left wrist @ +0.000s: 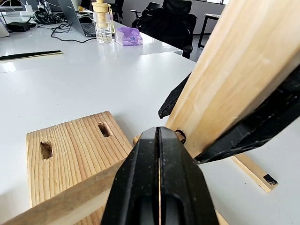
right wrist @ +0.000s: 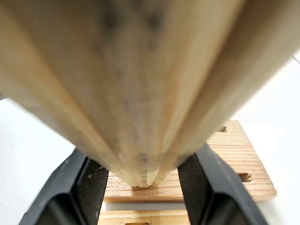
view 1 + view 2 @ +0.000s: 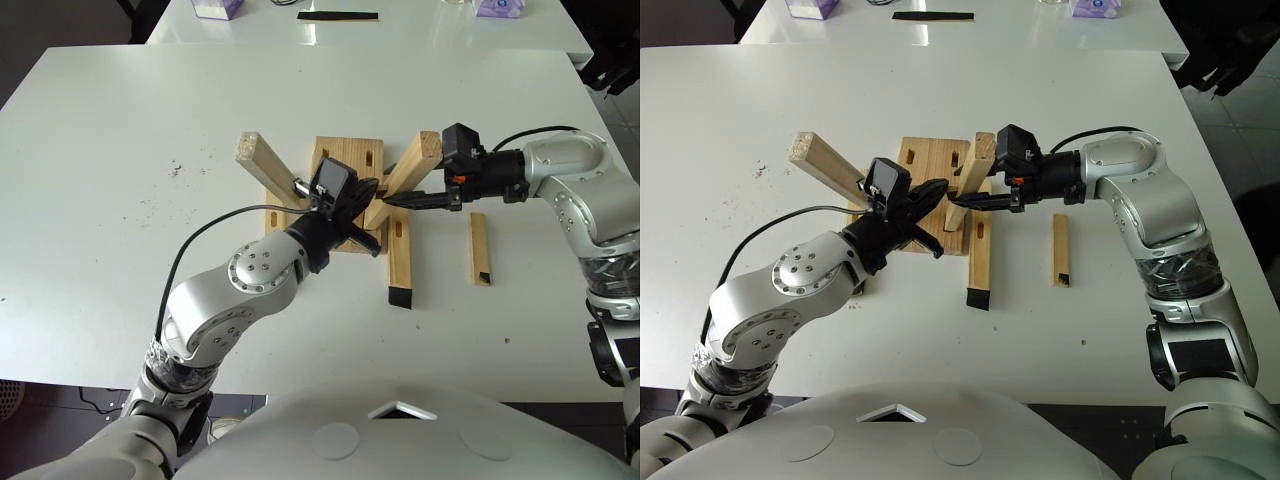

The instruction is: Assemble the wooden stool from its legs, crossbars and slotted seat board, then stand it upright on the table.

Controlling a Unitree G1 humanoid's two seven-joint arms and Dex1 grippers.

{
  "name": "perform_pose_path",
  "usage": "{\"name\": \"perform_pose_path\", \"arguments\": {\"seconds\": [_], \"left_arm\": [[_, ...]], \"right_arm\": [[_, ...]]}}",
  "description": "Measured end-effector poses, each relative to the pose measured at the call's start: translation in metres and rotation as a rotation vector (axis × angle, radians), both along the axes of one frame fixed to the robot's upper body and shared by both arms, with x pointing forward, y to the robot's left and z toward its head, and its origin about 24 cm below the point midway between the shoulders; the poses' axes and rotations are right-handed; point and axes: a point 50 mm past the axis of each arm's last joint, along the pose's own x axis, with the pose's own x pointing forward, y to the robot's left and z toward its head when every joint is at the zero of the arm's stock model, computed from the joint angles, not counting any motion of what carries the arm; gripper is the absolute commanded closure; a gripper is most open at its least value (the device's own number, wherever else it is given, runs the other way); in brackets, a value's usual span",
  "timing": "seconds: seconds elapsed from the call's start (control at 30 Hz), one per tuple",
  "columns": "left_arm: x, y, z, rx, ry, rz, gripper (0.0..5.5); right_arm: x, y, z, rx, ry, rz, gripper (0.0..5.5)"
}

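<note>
- My right gripper (image 3: 395,201) comes in from 3 o'clock. Its fingers are clamped on the lower part of a leg (image 3: 420,160).
- That leg is tilted. Its foot is down at the seat (image 3: 348,150) and its top leans out toward 1 o'clock. I judge I'm holding it steady while a crossbar is joined to it, but I can't see whether it has seated.
- The seat lies flat at mid-worktop (image 3: 120,250), slots facing up, which suits pushing legs in from above.
- My left gripper (image 1: 159,140) sits over the middle of the seat, just beside the held leg. Its fingers are pressed together, and I can't tell if anything thin is pinched between them. I take it to be there to brace the work.
- A second leg (image 3: 268,168) rises from the seat's 9 o'clock side and leans toward 10 o'clock. Its foot is hidden behind my left arm.
- A third leg (image 3: 400,262) lies flat at the seat's 5 o'clock, dark tip toward me. A crossbar (image 3: 480,250) lies flat farther out at 4 o'clock. Both look ready for later.
- The stool is far from done, and my guess is the risk is the seat sliding when I press.
</note>
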Motion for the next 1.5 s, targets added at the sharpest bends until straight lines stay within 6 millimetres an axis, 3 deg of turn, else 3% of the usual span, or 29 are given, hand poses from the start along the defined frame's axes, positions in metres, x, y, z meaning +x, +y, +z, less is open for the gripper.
{"name": "perform_pose_path", "arguments": {"seconds": [0.23, 0.3, 0.33, 0.4, 0.5, 0.57, 0.63, 0.7, 0.77, 0.8, 0.87, 0.93, 1.1, 1.47, 1.5], "left_arm": [[0.011, 0.009, 0.007, -0.08, -0.053, 0.102, 5.5], [0.02, 0.018, 0.041, -0.239, -0.197, 0.169, 5.5], [0.023, 0.026, 0.073, -0.372, -0.328, 0.206, 5.5], [0.023, 0.046, 0.119, -0.552, -0.498, 0.254, 5.5], [0.016, 0.082, 0.162, -0.694, -0.664, 0.302, 5.5], [0.014, 0.112, 0.176, -0.67, -0.729, 0.377, 5.5], [0.016, 0.148, 0.17, -0.542, -0.709, 0.519, 5.5], [0.018, 0.17, 0.14, -0.379, -0.587, 0.603, 5.5], [0.018, 0.177, 0.106, -0.258, -0.444, 0.6, 5.5], [0.016, 0.172, 0.084, -0.21, -0.343, 0.547, 5.5], [0.011, 0.144, 0.043, -0.188, -0.151, 0.385, 5.5], [0.005, 0.105, 0.027, -0.248, -0.073, 0.214, 5.5], [0.007, 0.09, 0.02, -0.26, -0.108, 0.231, 5.5], [0.008, 0.095, 0.023, -0.168, -0.143, 0.228, 5.5], [0.008, 0.097, 0.023, -0.157, -0.147, 0.23, 5.5]], "right_arm": [[0.001, 0.003, 0.002, 0.002, 0.008, -0.004, 3.5], [0.002, 0.003, 0.003, 0.001, 0.005, -0.003, 3.5], [0.002, 0.002, 0.002, 0.0, 0.007, -0.004, 3.5], [0.002, 0.001, 0.002, -0.002, 0.008, -0.003, 3.5], [0.001, -0.002, 0.002, -0.002, 0.008, -0.006, 3.5], [-0.001, -0.005, 0.002, -0.001, 0.009, -0.014, 3.5], [-0.003, -0.007, 0.001, 0.004, 0.013, -0.015, 3.5], [-0.005, -0.008, 0.0, 0.008, 0.016, -0.015, 3.5], [-0.006, -0.008, 0.0, 0.009, 0.016, -0.014, 3.5], [-0.006, -0.008, 0.0, 0.009, 0.016, -0.014, 3.5], [-0.006, -0.007, 0.0, 0.009, 0.017, -0.013, 3.5], [-0.006, -0.006, -0.001, 0.008, 0.019, -0.006, 3.5], [-0.002, -0.013, -0.001, -0.003, 0.042, 0.002, 3.5], [0.002, -0.005, -0.005, 0.004, 0.035, 0.005, 3.5], [0.002, -0.005, -0.006, 0.008, 0.032, 0.0, 3.21]]}}
